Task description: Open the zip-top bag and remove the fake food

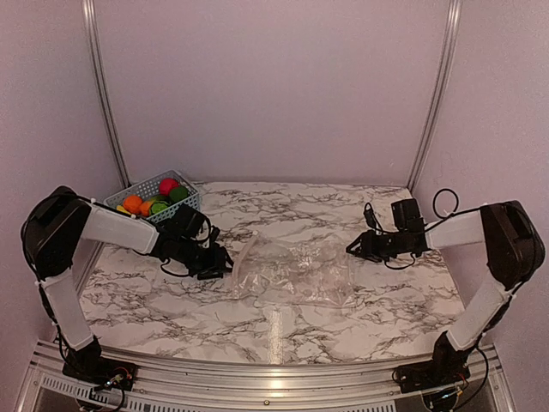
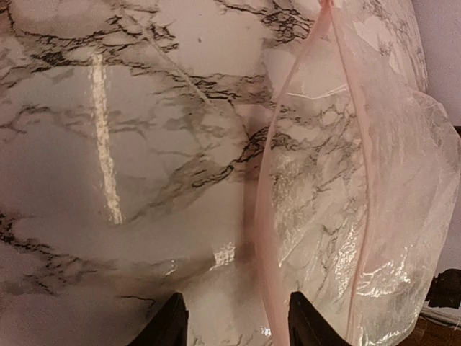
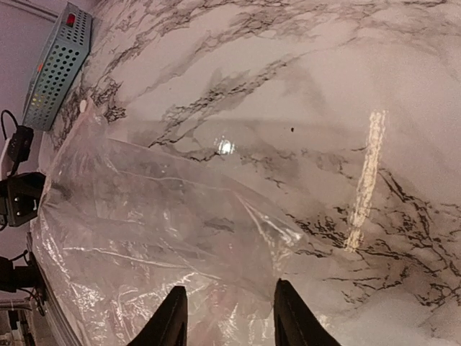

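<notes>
The clear zip-top bag [image 1: 296,273] lies flat and crinkled on the marble table, with no food showing inside it. The fake food [image 1: 159,202], red, orange, green and yellow pieces, sits in the blue basket [image 1: 129,193] at the back left. My left gripper [image 1: 225,260] is open and empty at the bag's left edge. In the left wrist view [image 2: 234,321] the bag's pink zip strip [image 2: 268,216] runs just inside the right finger. My right gripper [image 1: 352,249] is open and empty at the bag's right edge, its fingers over the bag's corner [image 3: 227,317].
The basket also shows in the right wrist view [image 3: 57,65], far beyond the bag [image 3: 144,238]. Metal frame posts [image 1: 105,86] and pale walls close the back and sides. A metal rail [image 1: 274,378] runs along the table's near edge.
</notes>
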